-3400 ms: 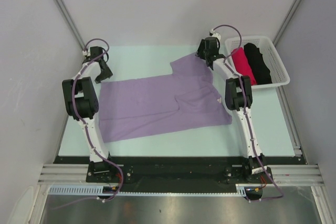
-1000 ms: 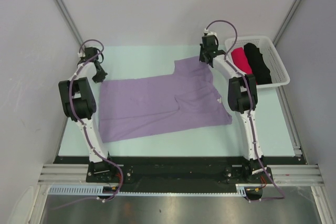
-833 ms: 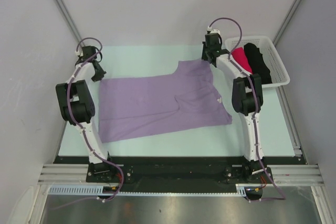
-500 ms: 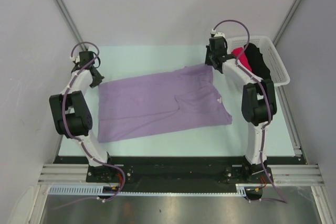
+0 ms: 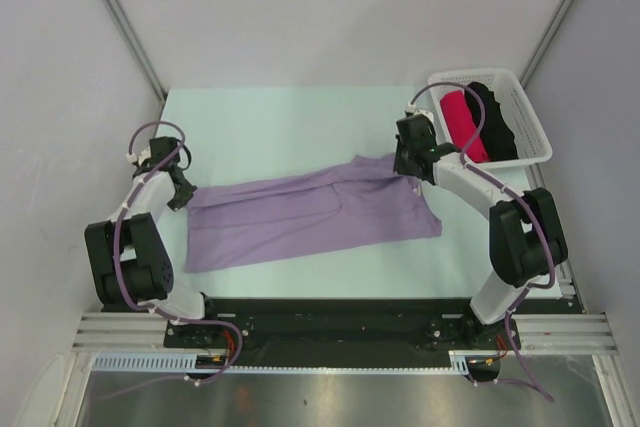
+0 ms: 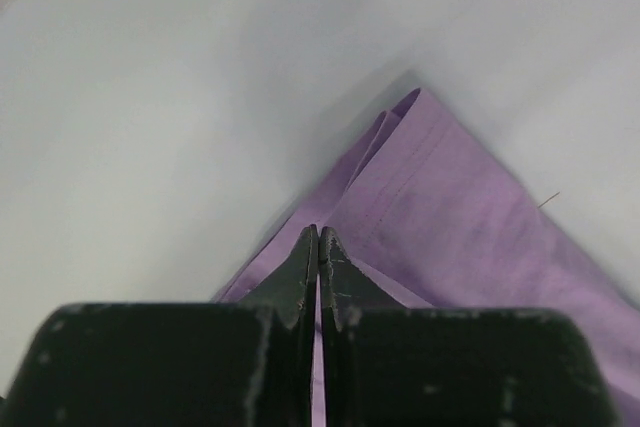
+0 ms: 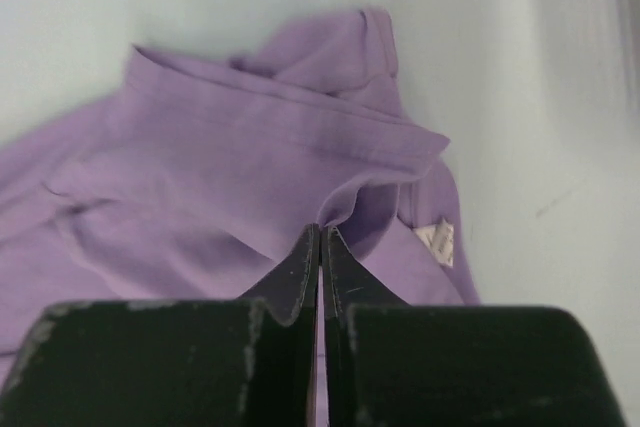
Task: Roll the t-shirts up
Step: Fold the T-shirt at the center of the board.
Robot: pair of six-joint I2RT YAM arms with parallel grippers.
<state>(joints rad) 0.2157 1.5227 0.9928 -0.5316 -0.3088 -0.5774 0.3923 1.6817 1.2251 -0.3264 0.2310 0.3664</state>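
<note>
The left gripper (image 6: 318, 239) and right gripper (image 7: 320, 237), jaws pressed together, each pinch a far corner of the lavender t-shirt (image 5: 310, 215), spread across the middle of the table (image 5: 280, 117), toward its near edge.

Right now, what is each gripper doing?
Left gripper: shut on the t-shirt, pinching its left edge.
Right gripper: shut on the t-shirt, pinching its right end.

A pale mint tabletop (image 5: 280, 117) fills the frame's centre, boxed in by plain whitish walls (image 5: 330, 7), with slanting metal posts (image 5: 120, 19) at upper left and upper right.
</note>
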